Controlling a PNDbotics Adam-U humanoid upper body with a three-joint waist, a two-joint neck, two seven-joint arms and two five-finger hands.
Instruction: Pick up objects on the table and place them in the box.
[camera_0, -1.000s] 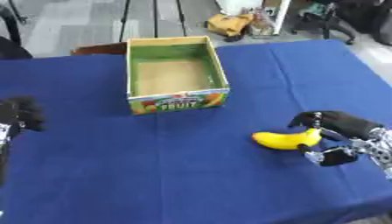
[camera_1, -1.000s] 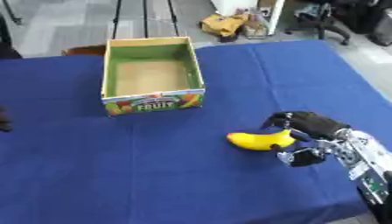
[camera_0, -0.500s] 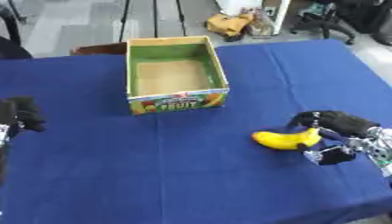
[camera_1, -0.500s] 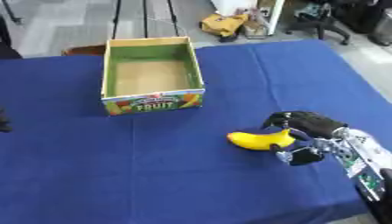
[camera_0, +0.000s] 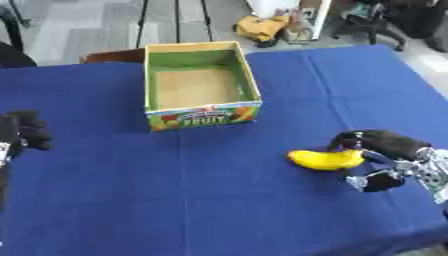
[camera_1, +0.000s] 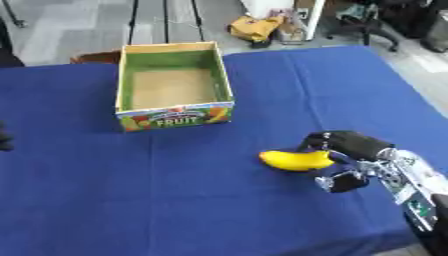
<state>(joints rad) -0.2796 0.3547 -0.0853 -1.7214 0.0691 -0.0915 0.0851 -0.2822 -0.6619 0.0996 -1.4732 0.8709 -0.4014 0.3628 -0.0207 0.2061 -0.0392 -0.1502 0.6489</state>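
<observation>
Lying on the blue tablecloth (camera_0: 210, 190), the yellow curved banana (camera_0: 325, 159) is beside the open right hand (camera_0: 385, 150), ready for transfer to the open cardboard fruit box (camera_0: 201, 112).

The setting is an indoor robotics lab or test workspace, not a home. The table (camera_0: 219, 200) is covered edge to edge with a plain blue cloth, arranged as a staged work surface. Beyond its far edge lies a bare grey floor (camera_0: 79, 25). Thin dark tripod or stand legs (camera_0: 175, 22) rise from that floor near the top centre. A yellow piece of equipment (camera_0: 258, 27), type indeterminate, sits on the floor just beside a white upright panel (camera_0: 280, 7). At the top right stands a black office chair (camera_0: 372, 22) on a wheeled base. A brown chair back (camera_0: 114, 55) shows at the table's far edge.
</observation>
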